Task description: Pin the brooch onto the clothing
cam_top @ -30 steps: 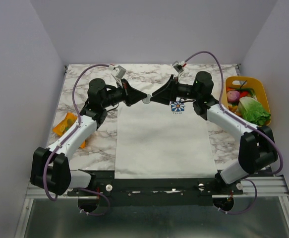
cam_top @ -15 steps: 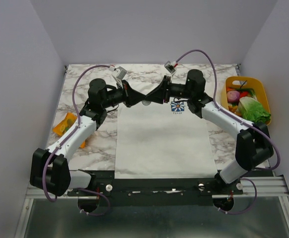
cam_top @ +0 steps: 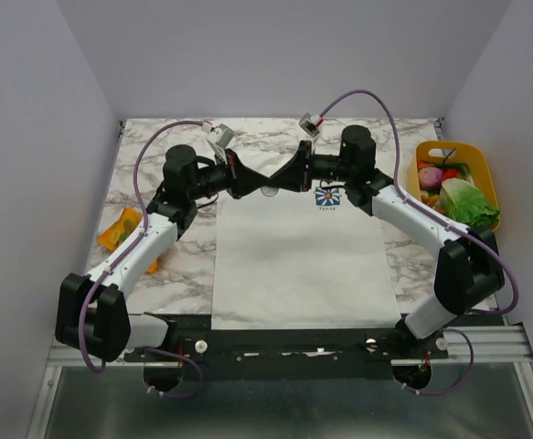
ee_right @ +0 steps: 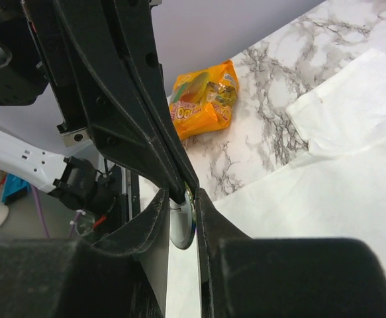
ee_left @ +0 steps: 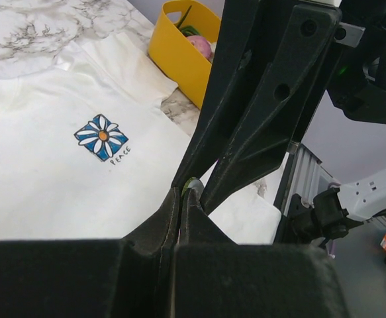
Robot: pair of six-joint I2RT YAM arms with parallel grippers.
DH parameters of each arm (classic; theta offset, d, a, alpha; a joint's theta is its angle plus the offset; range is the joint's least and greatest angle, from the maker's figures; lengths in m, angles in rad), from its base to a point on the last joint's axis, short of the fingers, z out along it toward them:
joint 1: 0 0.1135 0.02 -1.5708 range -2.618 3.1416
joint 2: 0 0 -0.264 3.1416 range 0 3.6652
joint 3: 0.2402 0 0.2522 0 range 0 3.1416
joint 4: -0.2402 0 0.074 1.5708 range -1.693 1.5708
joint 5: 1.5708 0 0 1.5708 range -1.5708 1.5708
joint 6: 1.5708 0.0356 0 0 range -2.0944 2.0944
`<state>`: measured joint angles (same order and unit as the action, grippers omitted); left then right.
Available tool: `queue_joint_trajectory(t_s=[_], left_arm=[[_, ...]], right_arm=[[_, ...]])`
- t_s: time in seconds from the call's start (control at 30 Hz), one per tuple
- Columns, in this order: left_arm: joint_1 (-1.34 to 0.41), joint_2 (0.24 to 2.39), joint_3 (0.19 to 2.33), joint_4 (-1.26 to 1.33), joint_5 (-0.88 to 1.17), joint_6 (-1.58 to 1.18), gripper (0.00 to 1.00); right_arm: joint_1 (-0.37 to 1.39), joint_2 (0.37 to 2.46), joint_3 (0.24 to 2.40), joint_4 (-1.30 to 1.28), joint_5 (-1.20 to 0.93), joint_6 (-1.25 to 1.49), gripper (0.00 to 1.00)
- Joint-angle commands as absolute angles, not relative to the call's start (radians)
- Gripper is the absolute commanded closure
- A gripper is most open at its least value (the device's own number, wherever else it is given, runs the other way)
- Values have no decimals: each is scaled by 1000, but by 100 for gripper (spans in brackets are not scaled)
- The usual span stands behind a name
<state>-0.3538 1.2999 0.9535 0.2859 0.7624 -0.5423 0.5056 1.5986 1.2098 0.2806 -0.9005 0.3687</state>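
The white T-shirt (cam_top: 293,265) lies flat on the marble table, its blue flower print (cam_top: 327,197) on the chest. Both grippers meet tip to tip above the chest. My left gripper (cam_top: 264,180) is shut on the brooch (ee_left: 191,180), of which only a green sliver shows at the fingertips. In the right wrist view the brooch (ee_right: 183,228) hangs as a small disc with a silvery back between my right gripper's (ee_right: 181,199) narrowed jaws. One right finger lies against the disc. A slim gap shows on the other side.
A yellow basket (cam_top: 485,160) of toy vegetables stands at the right table edge. An orange snack packet (cam_top: 120,229) lies on the marble at the left. The left arm's fingers (ee_right: 133,99) reach in between the right jaws.
My right gripper has slid left onto the left gripper's tips and its jaws have narrowed around the brooch. The left arm has held still.
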Motion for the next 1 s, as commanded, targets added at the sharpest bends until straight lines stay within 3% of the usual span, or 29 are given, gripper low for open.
queue_joint_trajectory(t_s=[0.0, 0.1, 0.13, 0.17, 0.27, 0.53, 0.77, 0.97], left_arm=[[-360, 1289, 1003, 310, 736, -557, 100], [-360, 1293, 1006, 310, 729, -558, 100], [-360, 1293, 1005, 313, 724, -560, 100], [-360, 1292, 1005, 313, 723, -561, 100], [-360, 1293, 1005, 325, 722, -569, 100], [-360, 1298, 997, 328, 729, -568, 100], [-360, 1287, 989, 279, 707, -528, 100], [-361, 1275, 983, 270, 715, -517, 100]], right_arm=[[534, 1588, 1204, 181, -836, 262, 99], [534, 1586, 1200, 175, -836, 247, 98], [534, 1588, 1200, 175, -838, 250, 88], [534, 1589, 1200, 175, -841, 255, 58], [534, 1598, 1201, 189, -847, 278, 46], [534, 1615, 1195, 233, -857, 327, 46], [532, 1595, 1178, 321, -890, 399, 33], [509, 1572, 1160, 445, -923, 508, 33]])
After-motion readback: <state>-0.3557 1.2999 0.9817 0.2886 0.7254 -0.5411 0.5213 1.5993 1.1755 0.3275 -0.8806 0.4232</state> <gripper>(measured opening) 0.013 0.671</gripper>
